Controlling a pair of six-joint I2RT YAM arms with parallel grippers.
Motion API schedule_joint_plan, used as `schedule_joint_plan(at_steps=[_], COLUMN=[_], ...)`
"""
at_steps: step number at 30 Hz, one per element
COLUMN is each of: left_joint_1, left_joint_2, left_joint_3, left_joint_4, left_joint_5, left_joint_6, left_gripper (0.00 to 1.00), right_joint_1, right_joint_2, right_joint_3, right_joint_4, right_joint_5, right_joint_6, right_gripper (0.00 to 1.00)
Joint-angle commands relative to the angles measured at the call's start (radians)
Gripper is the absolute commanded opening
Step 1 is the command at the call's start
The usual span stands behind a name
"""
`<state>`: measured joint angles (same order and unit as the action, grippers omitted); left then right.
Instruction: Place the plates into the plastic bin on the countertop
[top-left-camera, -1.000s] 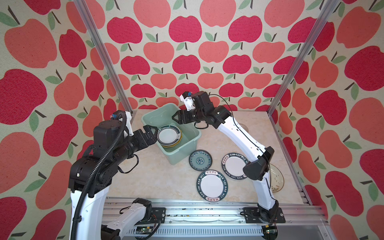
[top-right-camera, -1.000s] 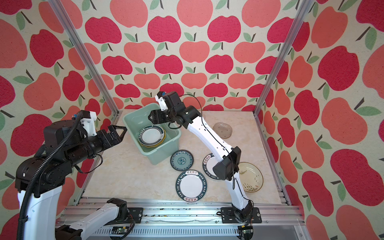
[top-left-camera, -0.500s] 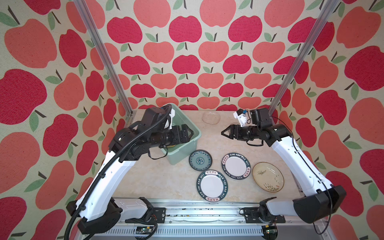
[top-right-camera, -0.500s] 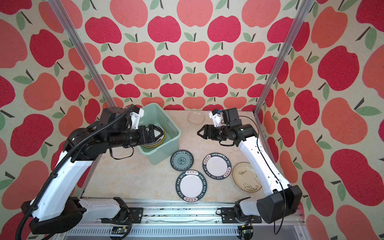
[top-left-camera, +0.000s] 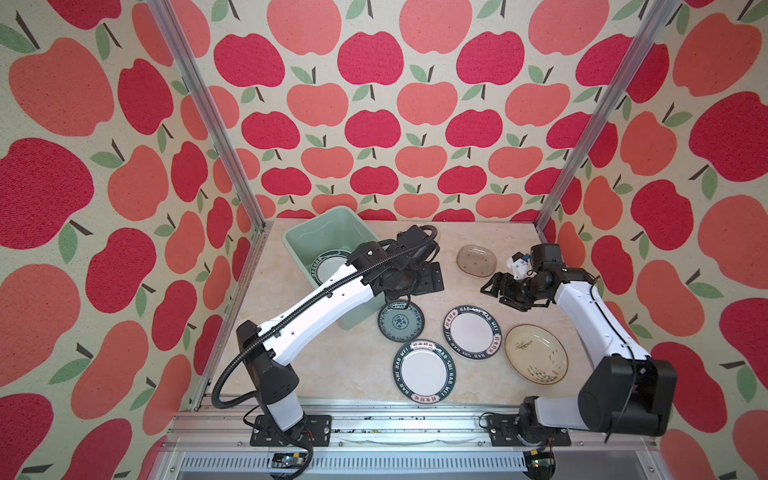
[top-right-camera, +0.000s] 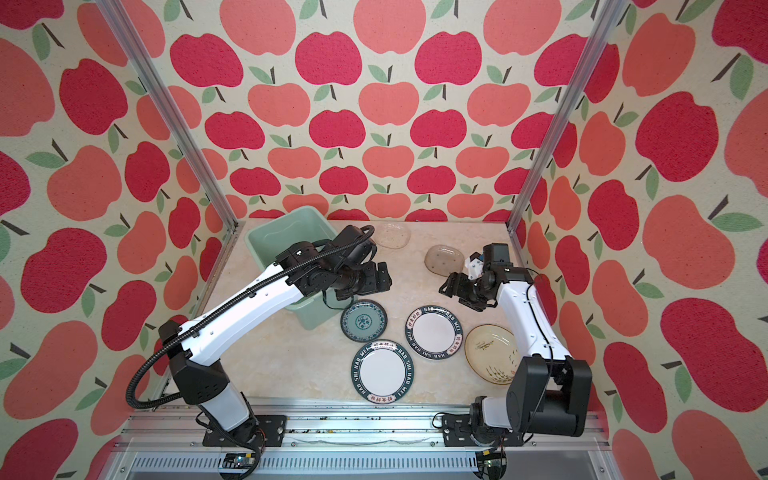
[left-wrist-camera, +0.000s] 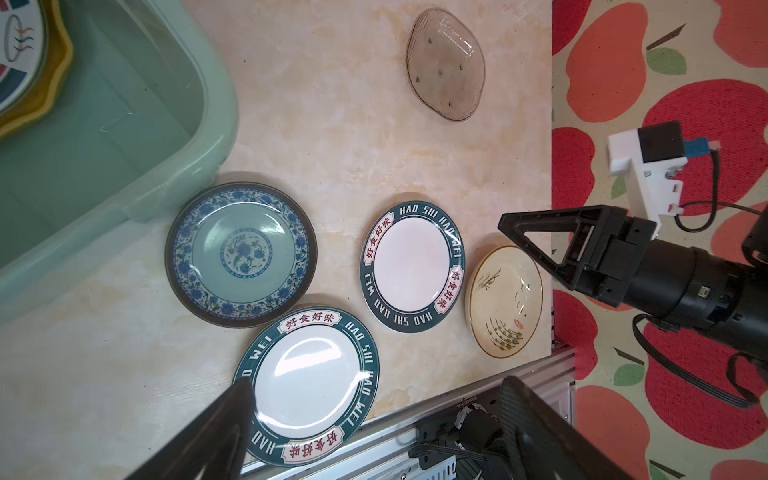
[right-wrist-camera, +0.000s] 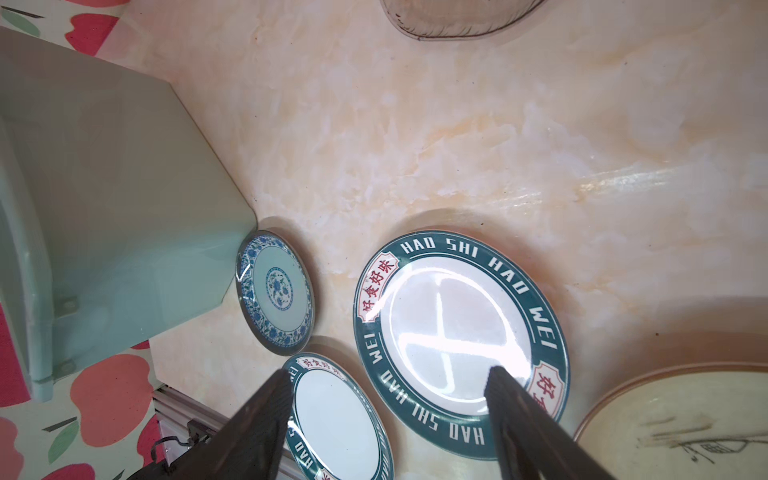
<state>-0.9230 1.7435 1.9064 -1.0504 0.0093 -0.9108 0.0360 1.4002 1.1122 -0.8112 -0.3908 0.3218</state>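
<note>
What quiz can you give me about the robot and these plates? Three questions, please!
1. True or false: the teal plate lies inside the bin.
2. How many lettered plates lie on the counter? A one, B two, C four.
3. Is the left gripper or the right gripper holding a plate?

Key
1. False: it lies on the counter beside the bin.
2. B.
3. No: both are open and empty.
</note>
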Motion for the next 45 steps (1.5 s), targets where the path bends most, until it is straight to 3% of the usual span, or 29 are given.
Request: schedule_joint_plan(at_steps=[1, 13, 35, 45], left_joint_1=[-0.002, 0.0, 0.033, 0.054], left_joint_2=[0.088, 0.261, 0.62, 0.705], left_joint_3=[0.04, 0.037, 0.277, 0.289], left_joint_4=[-0.006, 0.057, -0.003, 0.022], left_joint_5=[0.049, 0.201, 0.371, 0.484], left_joint_6=[-0.031, 0.007, 0.044, 0.026], left_gripper=[0.94, 0.95, 0.8, 0.75], right_joint_1=[-0.009, -0.007, -0.003, -0.003], right_joint_2=[0.054, 0.243, 0.371, 0.387], right_joint_3=[-0.006, -0.013, -0.006, -0.008], right_joint_4=[-0.053, -0.03, -0.016, -0.014], right_joint_5=[0.089, 0.192, 0.084, 0.055], right_joint_6=[-0.094, -0.169, -0.181, -0.172], right_gripper=[0.78, 0.81, 0.77, 0.76])
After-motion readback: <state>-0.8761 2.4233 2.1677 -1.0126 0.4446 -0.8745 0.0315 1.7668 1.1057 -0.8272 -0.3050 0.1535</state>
